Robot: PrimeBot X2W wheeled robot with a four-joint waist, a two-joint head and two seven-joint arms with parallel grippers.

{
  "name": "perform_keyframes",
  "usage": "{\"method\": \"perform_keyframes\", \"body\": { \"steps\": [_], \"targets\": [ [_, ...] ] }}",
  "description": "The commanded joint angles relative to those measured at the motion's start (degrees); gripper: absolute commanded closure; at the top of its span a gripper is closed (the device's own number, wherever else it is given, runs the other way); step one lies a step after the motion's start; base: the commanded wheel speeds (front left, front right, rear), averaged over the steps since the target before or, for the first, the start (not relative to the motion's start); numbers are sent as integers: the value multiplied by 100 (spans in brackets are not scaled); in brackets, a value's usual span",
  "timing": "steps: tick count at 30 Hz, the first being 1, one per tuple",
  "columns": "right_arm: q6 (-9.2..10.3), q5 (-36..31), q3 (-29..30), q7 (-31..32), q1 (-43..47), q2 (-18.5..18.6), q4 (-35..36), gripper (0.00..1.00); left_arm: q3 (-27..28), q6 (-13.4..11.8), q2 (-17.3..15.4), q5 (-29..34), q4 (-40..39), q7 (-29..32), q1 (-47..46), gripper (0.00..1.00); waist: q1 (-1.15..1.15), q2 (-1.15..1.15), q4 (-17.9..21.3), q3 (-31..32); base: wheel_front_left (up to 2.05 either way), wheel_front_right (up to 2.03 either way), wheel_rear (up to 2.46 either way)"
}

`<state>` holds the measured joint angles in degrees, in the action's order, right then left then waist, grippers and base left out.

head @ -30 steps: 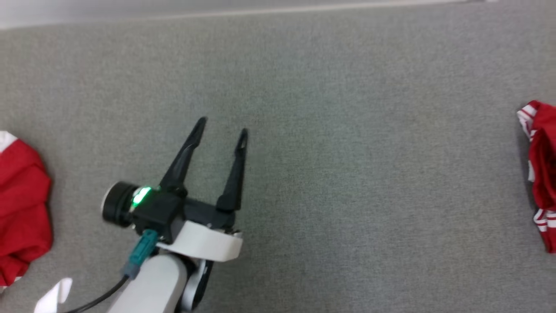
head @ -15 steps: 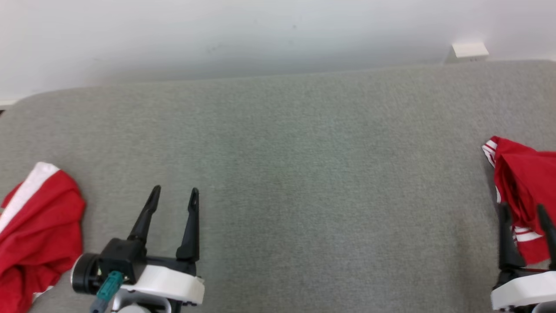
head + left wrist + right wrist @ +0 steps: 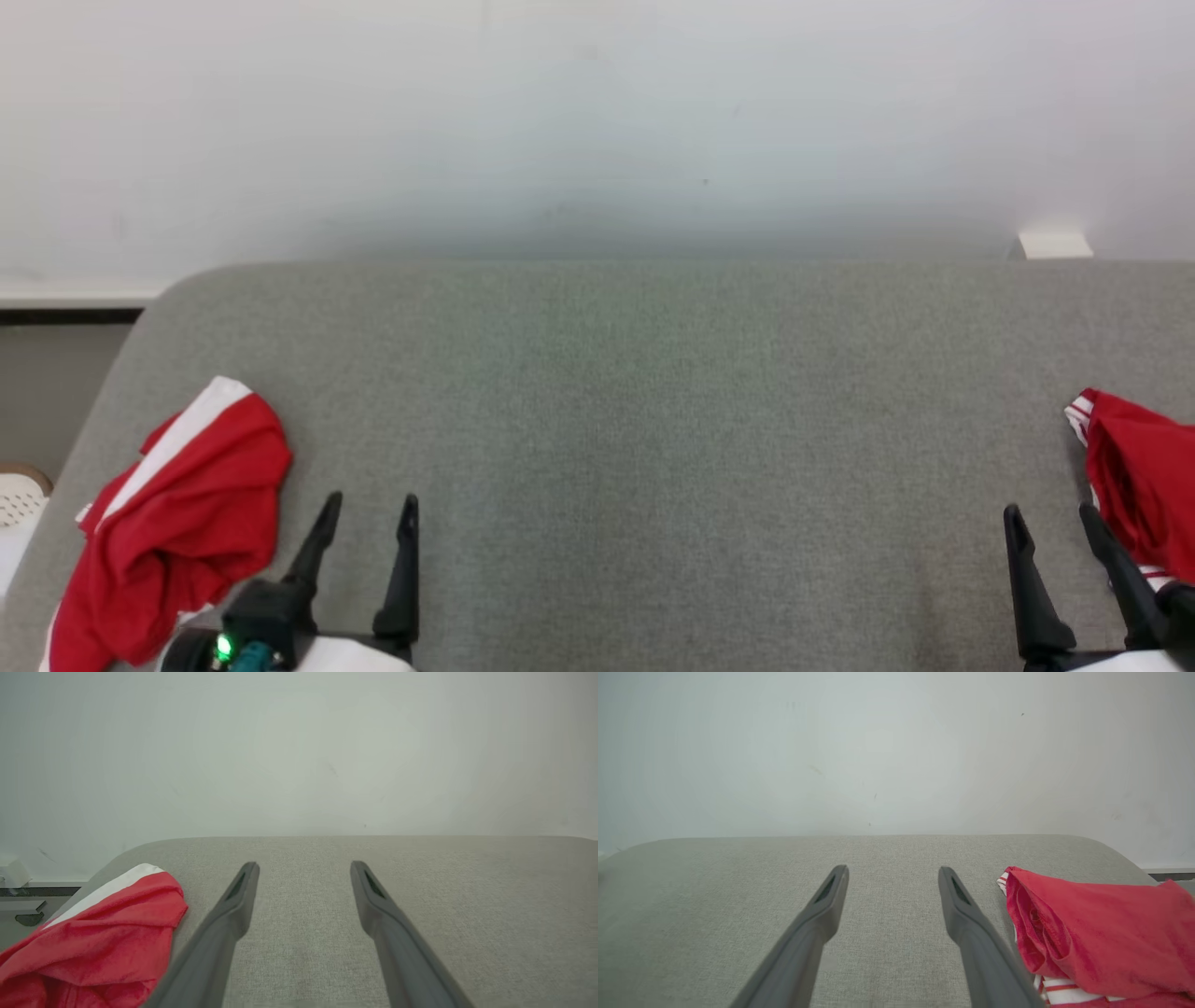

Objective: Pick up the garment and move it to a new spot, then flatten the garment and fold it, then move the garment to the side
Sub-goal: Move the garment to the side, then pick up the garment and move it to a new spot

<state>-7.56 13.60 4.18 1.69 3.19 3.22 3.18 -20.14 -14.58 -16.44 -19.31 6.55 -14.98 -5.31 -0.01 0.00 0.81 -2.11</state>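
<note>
Garment handling is starting from this state: I am holding my left hand [image 3: 371,504] and my right hand [image 3: 1049,513] low at the near edge of the grey bench [image 3: 653,420], both with fingers spread wide and gripping nothing. Two crumpled red heaps are lying on the bench. The left garment [image 3: 177,523], red with a broad white band, is sitting just beside my left hand near the bench's left end. The right garment [image 3: 1139,467], red with narrow striped trim, is lying close against the outer finger of my right hand; I cannot tell whether they are touching. I also cannot tell which heap the task is addressing. I am judging the cloth to be light, limp and soft, not fragile, and likely to sag and drape as soon as it is leaving the surface. A pinch into the middle of a heap is risking several layers at once, so I am favouring the trim: the white band or the striped edge is looking firmer and is marking a true border. The fingers are needing to come in low, since thin fabric is lying flat against the cover and may be dragging on it rather than sliding. For flattening, I am planning two holds well apart along one edge.
</note>
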Motion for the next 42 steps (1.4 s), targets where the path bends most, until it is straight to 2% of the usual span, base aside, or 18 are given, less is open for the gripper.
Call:
{"method": "perform_keyframes", "body": {
  "steps": [1, 9, 28, 32, 41, 42],
  "targets": [
    [17, -33, -4, 20, 127, -17, 71, 0, -17, 27, -31, -29, 23, -17, 98, 0, 1, 0, -16, 161, 0, 0, 0],
    [17, -22, 72, 226, 551, -30, 371, 0, -143, 56, -37, -6, 118, -19, 257, 0, 1, 0, 52, 321, 0, 0, 0],
    [16, 27, 163, 221, 628, -31, 493, 0, -73, 19, -66, -80, 164, -24, 111, 0, 1, 0, -19, 335, 0, 0, 0],
    [16, -10, 156, 233, 628, -29, 565, 0, -25, -1, -48, -64, 196, -24, 17, 0, 1, 0, -291, 304, 0, 0, 0],
    [16, -52, -25, 337, 447, -28, 872, 0, 315, 14, 53, -8, 163, -19, -242, 0, 1, 0, -1485, 155, 0, 0, 0],
    [16, -52, -25, 337, 447, -28, 872, 0, 315, 14, 53, -8, 163, -19, -242, 0, 1, 0, -1485, 155, 0, 0, 0]
  ]
}}
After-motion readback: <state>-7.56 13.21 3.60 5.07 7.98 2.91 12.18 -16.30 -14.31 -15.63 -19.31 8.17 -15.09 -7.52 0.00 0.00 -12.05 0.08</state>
